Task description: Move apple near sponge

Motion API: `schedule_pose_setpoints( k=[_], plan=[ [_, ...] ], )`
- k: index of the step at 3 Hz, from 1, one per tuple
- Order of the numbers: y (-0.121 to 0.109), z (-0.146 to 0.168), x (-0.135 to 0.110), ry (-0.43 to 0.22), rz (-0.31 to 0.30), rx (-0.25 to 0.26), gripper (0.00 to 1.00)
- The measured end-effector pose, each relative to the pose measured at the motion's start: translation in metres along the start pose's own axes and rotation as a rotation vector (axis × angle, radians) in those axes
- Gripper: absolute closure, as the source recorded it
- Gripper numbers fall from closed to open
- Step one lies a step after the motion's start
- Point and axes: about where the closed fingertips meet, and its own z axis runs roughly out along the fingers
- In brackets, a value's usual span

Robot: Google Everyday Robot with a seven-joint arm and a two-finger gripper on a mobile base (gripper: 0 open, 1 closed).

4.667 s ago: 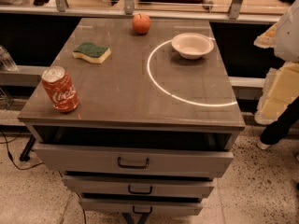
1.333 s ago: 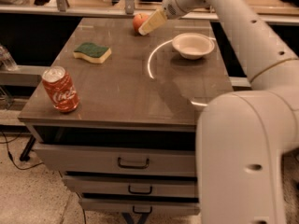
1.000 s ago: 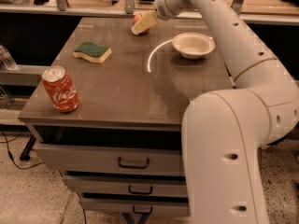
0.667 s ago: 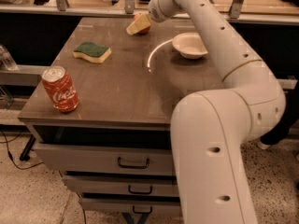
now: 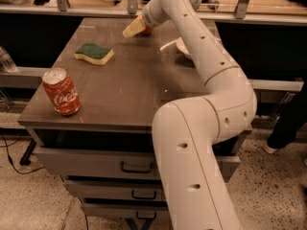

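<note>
**A:** How was the light?

**B:** Warm and fairly even from above. The counter (image 5: 120, 95) carried a dull sheen, with a bright curved glint near its far right corner.

**A:** Shadows?

**B:** Deep under the front edge, above the drawers (image 5: 96, 159). Beyond the left and right edges it fell to near black. The white arm (image 5: 225, 95) was the brightest thing, and the end effector (image 5: 135, 28) at the far edge caught pale, warm light.
</note>
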Motion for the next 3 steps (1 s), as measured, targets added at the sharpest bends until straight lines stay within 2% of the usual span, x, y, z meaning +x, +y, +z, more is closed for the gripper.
schedule_pose_setpoints(
  k=[1,2,3],
  plan=[
    [0.003,0.012,0.003,0.014,0.007,0.002,0.33],
    [-0.002,0.008,0.0,-0.008,0.001,0.004,0.56],
    [-0.008,-0.034,-0.02,-0.068,-0.063,-0.028,0.87]
  ],
)
